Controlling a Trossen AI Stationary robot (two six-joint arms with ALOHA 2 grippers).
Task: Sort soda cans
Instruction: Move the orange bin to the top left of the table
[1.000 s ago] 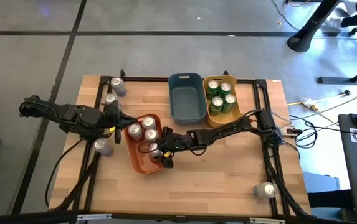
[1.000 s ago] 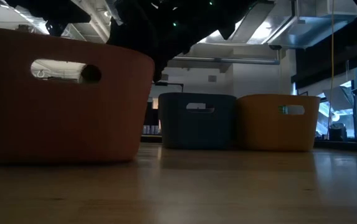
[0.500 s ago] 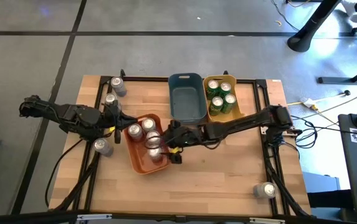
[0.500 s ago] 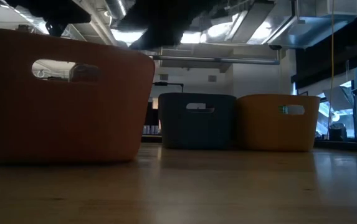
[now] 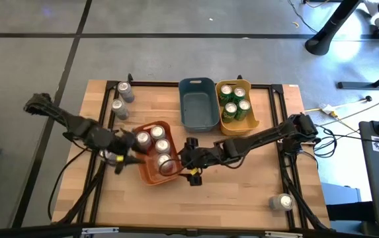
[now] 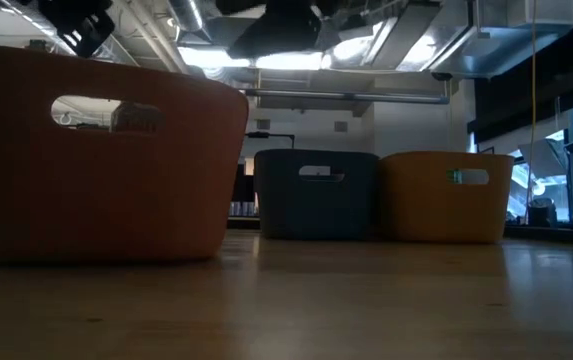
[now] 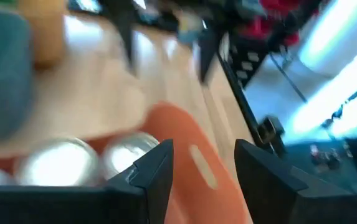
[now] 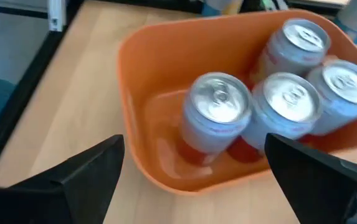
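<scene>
Four soda cans [image 5: 155,142] stand upright in the orange bin [image 5: 151,173] near the middle of the surface [image 5: 242,192]. The right gripper [image 5: 190,162] hangs just beside that bin, fingers spread wide and empty. The left gripper [image 5: 124,157] sits at the bin's opposite side, fingers parted with nothing between them. Green cans [image 5: 232,102] fill the yellow bin [image 5: 249,125]; grey cans [image 5: 118,99] stand loose on the surface.
</scene>
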